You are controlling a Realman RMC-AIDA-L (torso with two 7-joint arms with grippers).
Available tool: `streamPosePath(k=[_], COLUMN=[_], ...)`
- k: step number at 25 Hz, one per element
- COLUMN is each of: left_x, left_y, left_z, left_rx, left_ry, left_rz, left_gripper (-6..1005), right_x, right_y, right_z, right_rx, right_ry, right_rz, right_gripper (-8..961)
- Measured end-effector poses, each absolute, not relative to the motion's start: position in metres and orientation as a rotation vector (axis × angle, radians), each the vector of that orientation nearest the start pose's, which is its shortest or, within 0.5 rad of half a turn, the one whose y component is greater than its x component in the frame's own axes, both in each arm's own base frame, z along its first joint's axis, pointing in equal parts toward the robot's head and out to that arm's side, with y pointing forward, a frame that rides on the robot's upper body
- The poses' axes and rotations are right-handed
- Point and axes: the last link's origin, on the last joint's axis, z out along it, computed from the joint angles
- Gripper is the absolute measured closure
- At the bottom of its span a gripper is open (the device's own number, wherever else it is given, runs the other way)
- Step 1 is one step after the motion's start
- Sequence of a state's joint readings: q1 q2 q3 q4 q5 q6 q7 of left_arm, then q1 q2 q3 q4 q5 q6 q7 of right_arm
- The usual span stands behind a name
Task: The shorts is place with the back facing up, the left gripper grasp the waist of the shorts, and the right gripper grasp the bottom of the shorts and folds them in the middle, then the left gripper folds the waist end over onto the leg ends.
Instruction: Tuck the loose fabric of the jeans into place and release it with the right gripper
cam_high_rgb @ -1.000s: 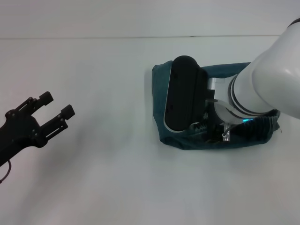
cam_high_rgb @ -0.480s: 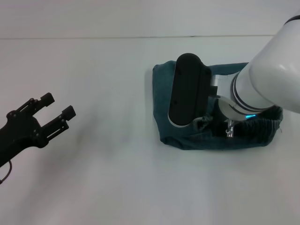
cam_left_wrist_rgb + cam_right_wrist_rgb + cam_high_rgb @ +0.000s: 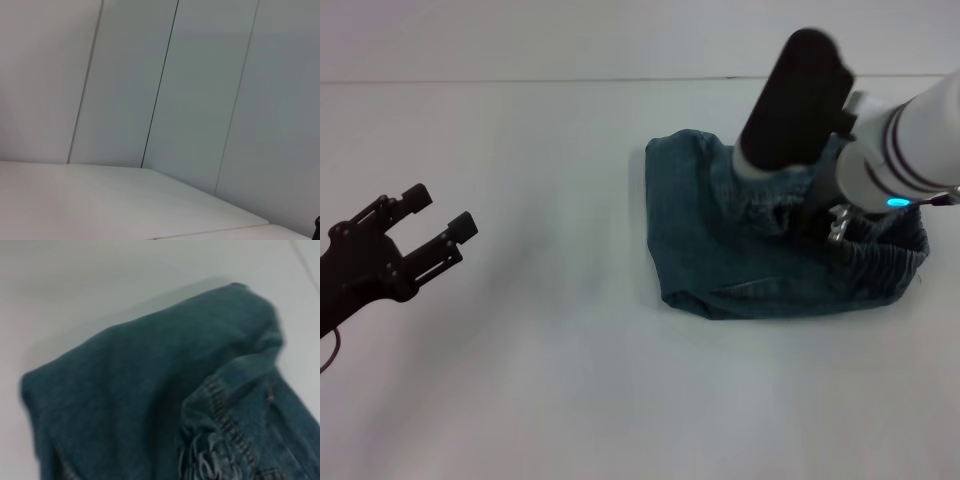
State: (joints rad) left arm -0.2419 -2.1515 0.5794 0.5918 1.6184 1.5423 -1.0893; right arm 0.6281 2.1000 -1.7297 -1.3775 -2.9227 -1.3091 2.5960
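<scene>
The blue-green denim shorts (image 3: pixel 720 250) lie folded in a bundle on the white table, right of centre. Their ruffled waist (image 3: pixel 890 262) is at the bundle's right end. My right gripper (image 3: pixel 812 212) is on top of the shorts, mostly hidden behind its black wrist housing and white-silver arm with a green light. A ridge of denim is pulled up off the table to it. The right wrist view shows the shorts (image 3: pixel 125 390) close up, with a stitched, frayed seam (image 3: pixel 220 430). My left gripper (image 3: pixel 438 212), a black claw, hangs open far to the left, away from the shorts.
The white table (image 3: pixel 570 380) stretches all around the shorts, and its far edge (image 3: pixel 520 80) meets a pale wall. The left wrist view shows only wall panels (image 3: pixel 200 100) and a strip of table (image 3: pixel 75 200).
My right arm has risen and swung back to the right, uncovering the shorts' middle and drawing a fold of denim up with it. The left gripper has barely moved.
</scene>
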Motion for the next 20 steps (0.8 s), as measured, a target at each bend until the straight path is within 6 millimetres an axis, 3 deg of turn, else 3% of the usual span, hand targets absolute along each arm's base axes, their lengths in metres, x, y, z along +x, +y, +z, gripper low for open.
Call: streamPosePath(k=[10, 20], left_x=[-0.311, -0.305], left_y=[0.280, 0.288], left_z=[0.027, 0.032], left_rx=[-2.186, -2.202], left_ry=[-0.626, -0.604], left_rz=[-0.994, -0.992], left_gripper=[235, 235], right_x=[0.187, 0.221], right_y=[0.386, 0.384], right_z=[-0.001, 0.033], right_rx=[-2.363, -2.240], right_ry=[0.679, 0.896], right_rz=[-0.324, -0.141], right_gripper=[848, 850])
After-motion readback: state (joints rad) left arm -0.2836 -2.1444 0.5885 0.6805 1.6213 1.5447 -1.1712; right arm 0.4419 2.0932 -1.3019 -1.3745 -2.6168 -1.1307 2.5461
